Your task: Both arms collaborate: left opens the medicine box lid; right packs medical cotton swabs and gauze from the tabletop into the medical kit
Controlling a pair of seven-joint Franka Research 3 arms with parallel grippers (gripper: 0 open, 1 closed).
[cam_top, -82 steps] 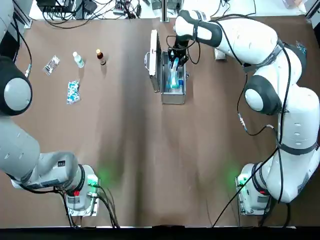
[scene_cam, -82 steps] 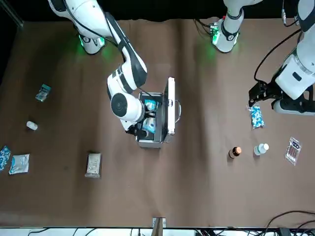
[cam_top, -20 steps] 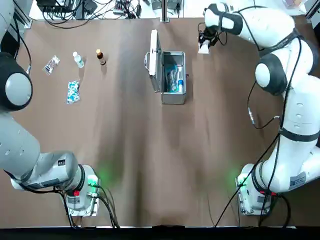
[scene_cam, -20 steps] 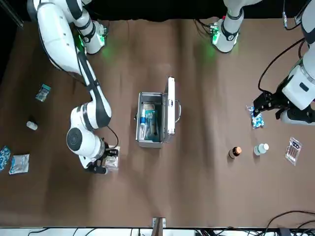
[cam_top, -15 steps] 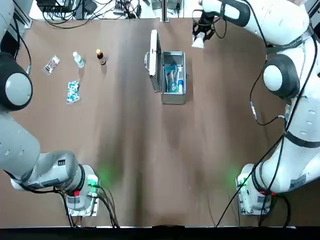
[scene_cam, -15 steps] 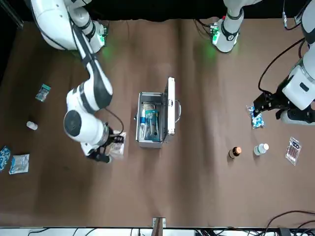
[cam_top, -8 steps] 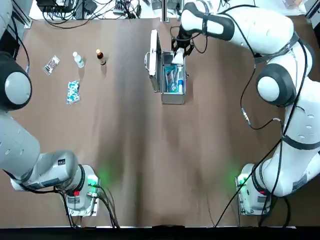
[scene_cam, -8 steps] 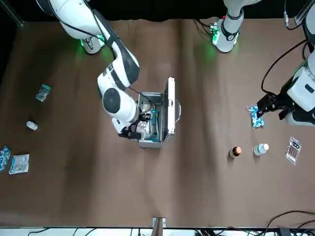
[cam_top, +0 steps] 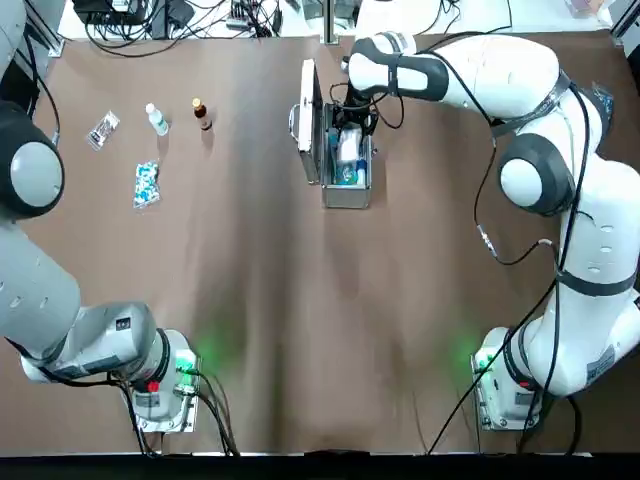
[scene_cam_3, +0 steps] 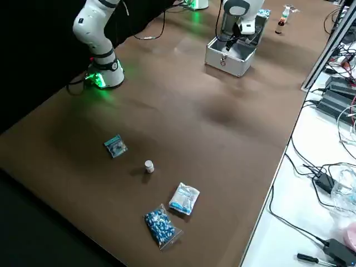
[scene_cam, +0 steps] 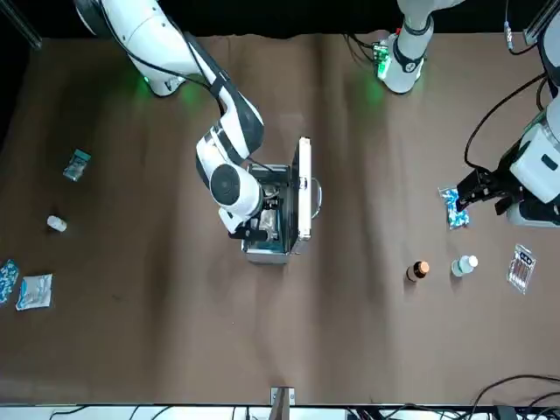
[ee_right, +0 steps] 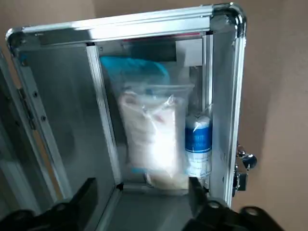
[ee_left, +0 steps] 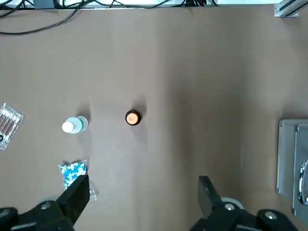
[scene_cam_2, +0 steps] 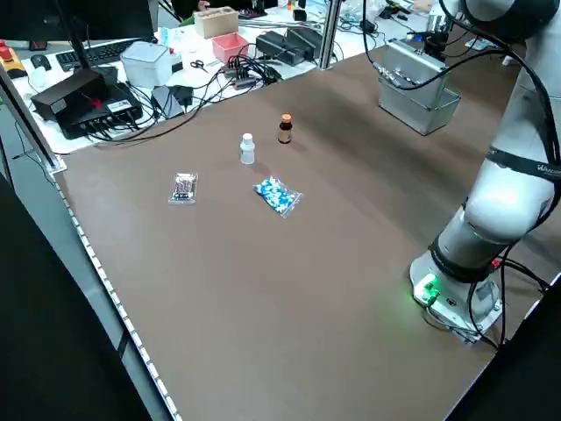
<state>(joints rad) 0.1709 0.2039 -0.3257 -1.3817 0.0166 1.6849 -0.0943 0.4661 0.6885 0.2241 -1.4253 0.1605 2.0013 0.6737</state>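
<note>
Silver medical kit, top view: lid raised along its left side, right gripper over the opening. Front view: speckled packet near left gripper; brown bottle and white bottle beyond. Left wrist: jaws open, nothing gripped. Right wrist: jaws apart; white gauze packet inside kit, over light-blue swab packet, beside blue-banded bottle.
</note>
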